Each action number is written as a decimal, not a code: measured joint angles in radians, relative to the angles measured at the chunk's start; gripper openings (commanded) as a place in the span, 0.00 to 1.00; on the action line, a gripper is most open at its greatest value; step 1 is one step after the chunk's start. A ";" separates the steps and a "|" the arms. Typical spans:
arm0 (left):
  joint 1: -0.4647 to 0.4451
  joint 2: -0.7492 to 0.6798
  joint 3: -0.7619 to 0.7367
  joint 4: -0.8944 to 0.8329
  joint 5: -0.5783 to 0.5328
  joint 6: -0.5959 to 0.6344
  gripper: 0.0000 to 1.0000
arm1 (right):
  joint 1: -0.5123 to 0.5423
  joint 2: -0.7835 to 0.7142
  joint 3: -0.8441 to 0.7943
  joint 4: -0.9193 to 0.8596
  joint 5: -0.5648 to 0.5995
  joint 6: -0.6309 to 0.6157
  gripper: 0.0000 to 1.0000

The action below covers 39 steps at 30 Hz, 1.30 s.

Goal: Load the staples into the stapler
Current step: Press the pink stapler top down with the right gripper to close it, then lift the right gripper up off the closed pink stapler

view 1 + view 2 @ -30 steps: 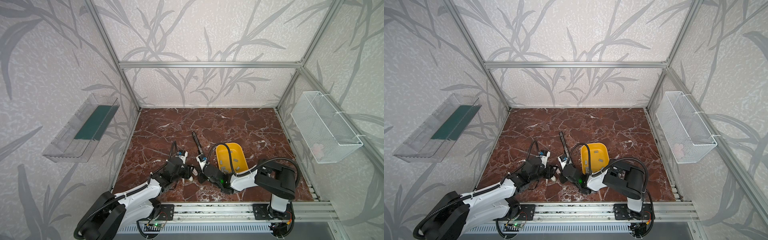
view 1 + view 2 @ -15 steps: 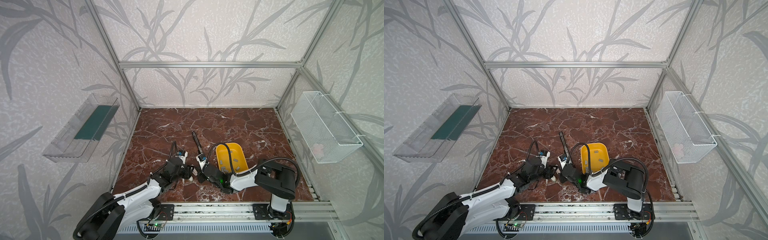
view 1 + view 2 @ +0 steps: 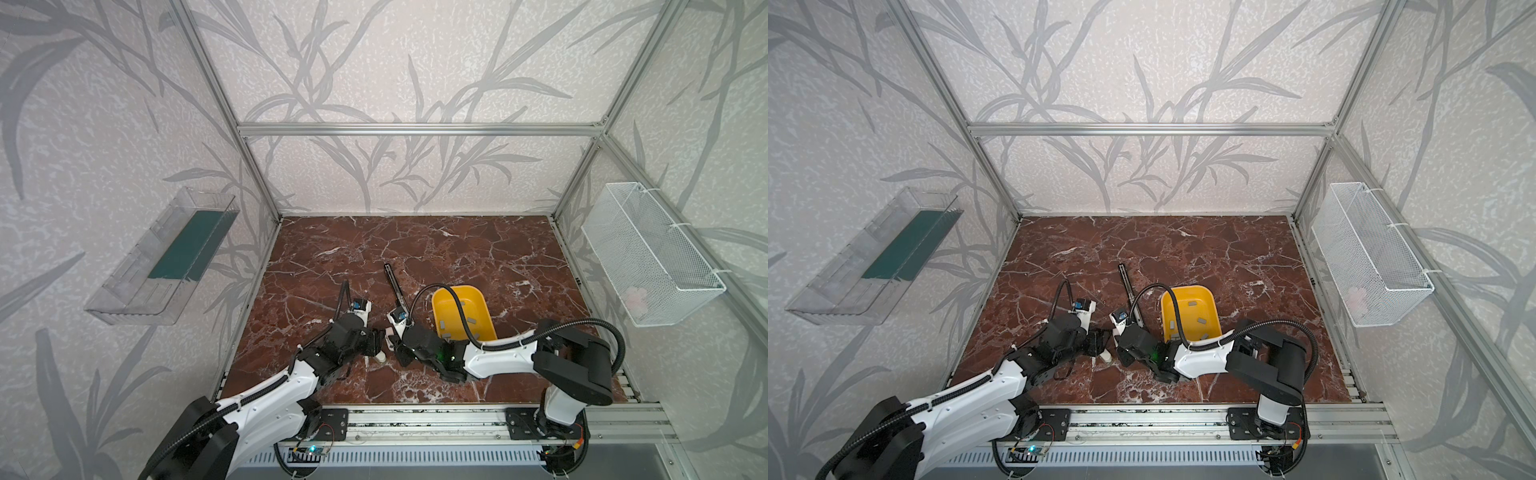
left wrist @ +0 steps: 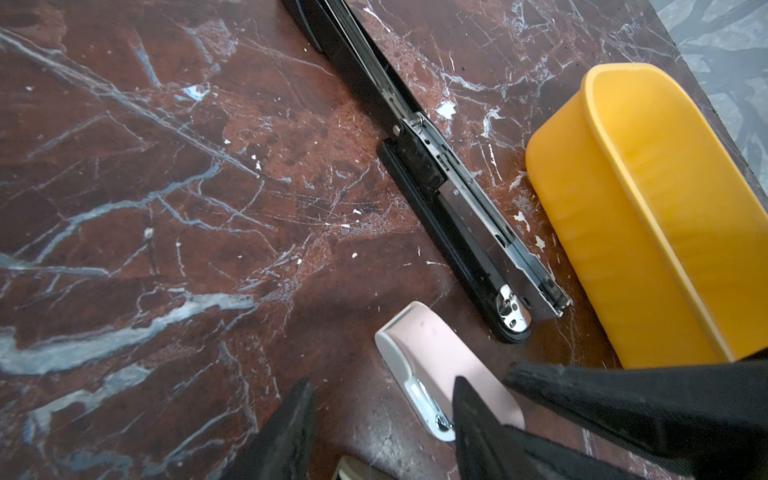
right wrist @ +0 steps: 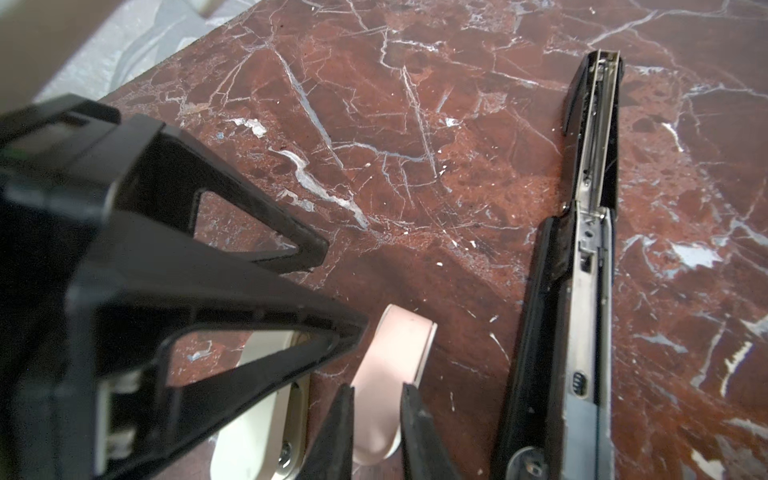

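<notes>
Pink plastic small stapler point(image 4: 436, 357) between our 2 arms: left pincer point(image 4: 382, 382) spread, likely bracing it; right pincer point(image 5: 377, 388) straddles its top, presumably to open it. Pinching? We cannot tell.

Opened black stapler point(image 4: 419, 166) lies just beside yellow bin point(image 4: 602, 249).

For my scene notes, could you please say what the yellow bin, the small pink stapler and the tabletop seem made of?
The yellow bin: likely moulded plastic, smooth with a soft sheen. The small pink stapler: a matte pale shell, probably plastic, with a shiny chrome-like metal part. The tabletop: smooth red-brown marble look with white veins; real stone or print, unclear.
</notes>
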 measured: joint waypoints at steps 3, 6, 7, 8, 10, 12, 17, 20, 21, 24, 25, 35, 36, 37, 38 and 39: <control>0.000 0.011 0.000 0.008 0.013 0.000 0.51 | 0.000 0.003 0.000 0.001 -0.005 0.005 0.19; 0.000 0.012 -0.002 0.023 0.027 0.000 0.50 | 0.000 0.010 0.000 0.006 -0.006 0.010 0.17; 0.000 0.012 -0.003 0.028 0.033 0.000 0.50 | 0.000 0.011 0.000 0.007 -0.008 0.011 0.16; 0.000 0.012 -0.004 0.031 0.038 0.000 0.50 | 0.000 0.012 0.000 0.009 -0.011 0.013 0.16; 0.000 0.010 -0.010 0.042 0.045 0.000 0.50 | 0.001 0.014 0.000 0.010 -0.015 0.019 0.15; 0.000 0.006 -0.017 0.050 0.049 0.000 0.50 | 0.002 0.016 -0.001 0.011 -0.016 0.026 0.14; 0.000 0.002 -0.030 0.055 0.063 0.000 0.50 | 0.006 0.047 -0.014 0.055 -0.013 0.041 0.13; 0.000 0.004 -0.030 0.066 0.068 0.000 0.50 | 0.005 0.063 -0.021 0.096 -0.005 0.054 0.12; 0.000 0.006 -0.030 0.071 0.069 0.000 0.50 | 0.005 0.067 -0.023 0.108 -0.003 0.057 0.12; 0.000 0.019 -0.030 0.090 0.070 0.000 0.49 | 0.005 0.074 -0.031 0.134 0.002 0.066 0.12; 0.000 0.025 -0.030 0.097 0.070 0.000 0.49 | 0.005 0.076 -0.034 0.142 0.004 0.069 0.12; 0.003 0.098 -0.030 0.185 0.061 -0.002 0.48 | 0.005 0.108 -0.052 0.215 0.027 0.101 0.09; 0.003 0.104 -0.030 0.193 0.058 -0.002 0.48 | 0.005 0.112 -0.053 0.222 0.029 0.104 0.08; 0.003 0.109 -0.030 0.200 0.058 -0.002 0.47 | 0.005 0.117 -0.053 0.231 0.033 0.108 0.08; 0.003 0.115 -0.030 0.206 0.056 -0.002 0.47 | 0.005 0.121 -0.055 0.240 0.035 0.112 0.08; 0.003 0.119 -0.030 0.210 0.055 -0.002 0.47 | 0.005 0.126 -0.056 0.249 0.036 0.116 0.08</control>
